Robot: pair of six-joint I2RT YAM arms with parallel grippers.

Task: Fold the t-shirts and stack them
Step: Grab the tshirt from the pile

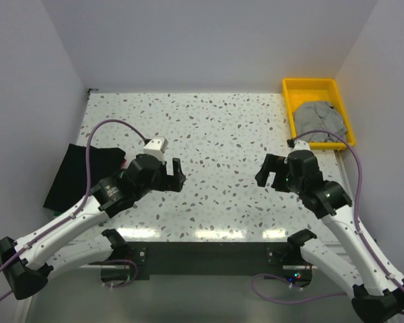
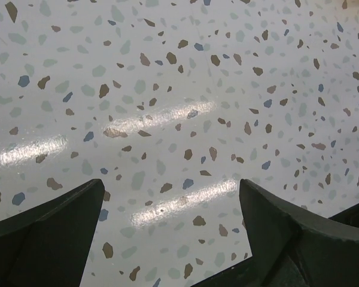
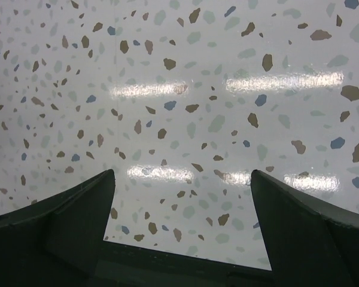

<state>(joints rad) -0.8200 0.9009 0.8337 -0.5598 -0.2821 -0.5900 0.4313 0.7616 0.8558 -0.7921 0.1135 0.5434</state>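
Note:
A crumpled heather-grey t-shirt lies in the yellow tray at the back right. A folded black t-shirt rests on the table's left edge, partly behind my left arm. My left gripper hovers open over bare speckled tabletop, right of the black shirt, its dark fingers wide apart with nothing between them. My right gripper also stands open over the table, in front of the tray, fingers spread and empty. Both wrist views show only tabletop; my left gripper and right gripper hold nothing.
White walls close in the speckled table on the left, back and right. The yellow tray sits against the right wall. Purple cables loop over both arms.

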